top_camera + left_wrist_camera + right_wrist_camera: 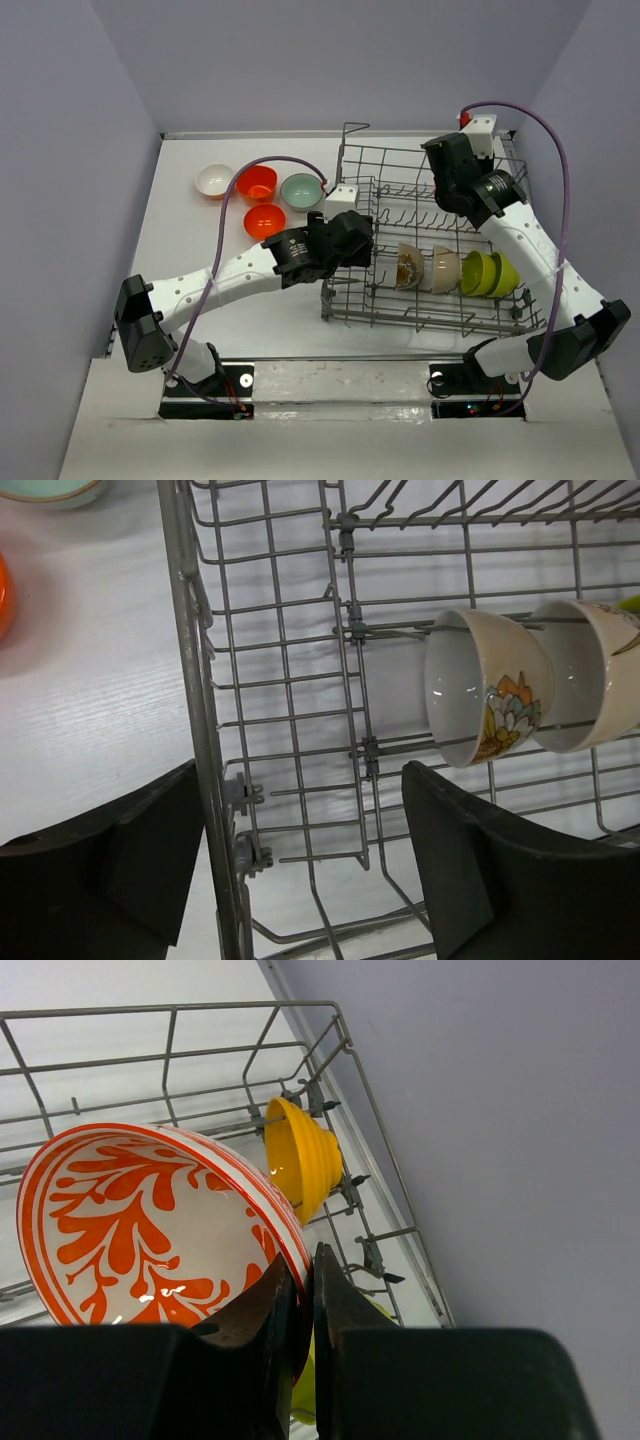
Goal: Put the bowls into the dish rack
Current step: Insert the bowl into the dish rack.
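The grey wire dish rack [352,150] stands right of centre. A flower-patterned bowl [408,265], a beige bowl [443,268] and two lime green bowls [478,272] stand on edge in its near row. My left gripper [300,780] is open, its jaws straddling the rack's left wall [195,680] with only wire between them; the flowered bowl [485,685] is just ahead. My right gripper [305,1260] is shut on the rim of a white bowl with red pattern [150,1220], held over the rack's far right corner beside a yellow bowl [300,1155].
On the table left of the rack lie a white bowl [214,180], two red-orange bowls [257,183] [264,220] and a pale teal bowl [301,191]. Grey walls close in the table on the left, back and right.
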You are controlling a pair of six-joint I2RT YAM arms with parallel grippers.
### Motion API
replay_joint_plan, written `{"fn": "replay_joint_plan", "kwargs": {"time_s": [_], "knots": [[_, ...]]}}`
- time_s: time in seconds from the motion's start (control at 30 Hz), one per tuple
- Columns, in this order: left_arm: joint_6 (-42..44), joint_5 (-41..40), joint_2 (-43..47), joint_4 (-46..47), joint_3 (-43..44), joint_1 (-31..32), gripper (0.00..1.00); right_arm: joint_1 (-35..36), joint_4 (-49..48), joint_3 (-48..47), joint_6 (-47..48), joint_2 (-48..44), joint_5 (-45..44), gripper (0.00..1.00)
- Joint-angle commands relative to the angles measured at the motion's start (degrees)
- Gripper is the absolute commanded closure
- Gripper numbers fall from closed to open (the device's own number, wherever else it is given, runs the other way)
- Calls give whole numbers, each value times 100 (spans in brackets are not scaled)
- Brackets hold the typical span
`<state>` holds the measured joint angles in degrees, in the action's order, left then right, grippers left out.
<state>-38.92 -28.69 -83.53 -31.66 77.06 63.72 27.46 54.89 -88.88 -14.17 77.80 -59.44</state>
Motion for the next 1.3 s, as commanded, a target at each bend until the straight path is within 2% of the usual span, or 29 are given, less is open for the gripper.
{"fn": "replay_joint_plan", "kwargs": {"time_s": [0.0,0.13,0.27,0.37,0.47,0.63,0.97,1.27], "knots": [[121,-145,381,222,450,44,14,40,-471,2,38,77,-752,99],[349,-558,845,239,670,9,7,40,-689,160,230,218,-1147,99],[499,-708,1627,292,592,-44,5,40,-1059,468,573,332,-1665,99],[648,-831,2547,405,223,-62,4,40,-1409,617,977,533,-2166,99],[771,-919,3357,257,-67,-132,3,40,-2084,880,1923,692,-2754,99],[789,-981,4264,19,-577,-141,2,-232,-2789,1066,2673,921,-3134,99],[973,-1139,4643,327,-1579,-141,1,-707,-3099,653,3614,1596,-3548,99],[1114,-1122,4688,591,-2107,-211,1,-768,-3125,556,3764,2213,-3654,99]]}}
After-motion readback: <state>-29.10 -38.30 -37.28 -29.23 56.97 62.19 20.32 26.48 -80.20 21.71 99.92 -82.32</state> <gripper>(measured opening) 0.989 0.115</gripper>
